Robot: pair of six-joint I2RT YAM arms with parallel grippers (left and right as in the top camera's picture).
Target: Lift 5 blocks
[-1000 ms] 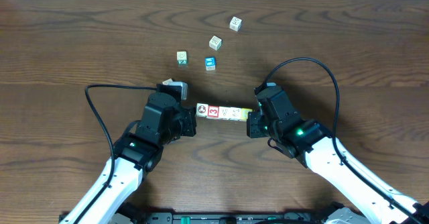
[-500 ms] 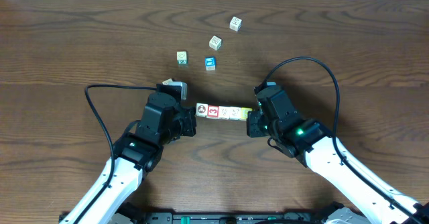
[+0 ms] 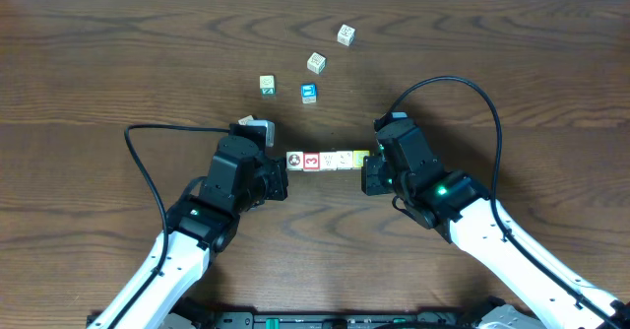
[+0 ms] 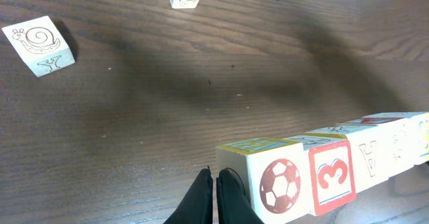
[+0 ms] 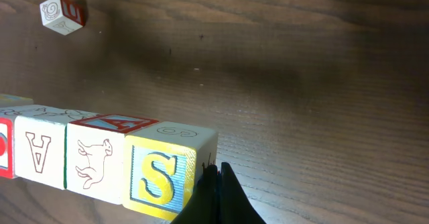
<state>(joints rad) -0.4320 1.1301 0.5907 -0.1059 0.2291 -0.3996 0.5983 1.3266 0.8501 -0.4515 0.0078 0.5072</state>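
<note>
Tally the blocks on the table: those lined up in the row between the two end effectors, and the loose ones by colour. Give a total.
Blocks in the row: 5
Loose blue-faced block: 1
Other loose blocks: 4
Total: 10

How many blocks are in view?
10. Five in a row between left gripper and right gripper: soccer-ball block, 3 block, A block, animal block, S block. Five loose beyond: green-marked cube, blue-faced cube, three whitish cubes.
</note>
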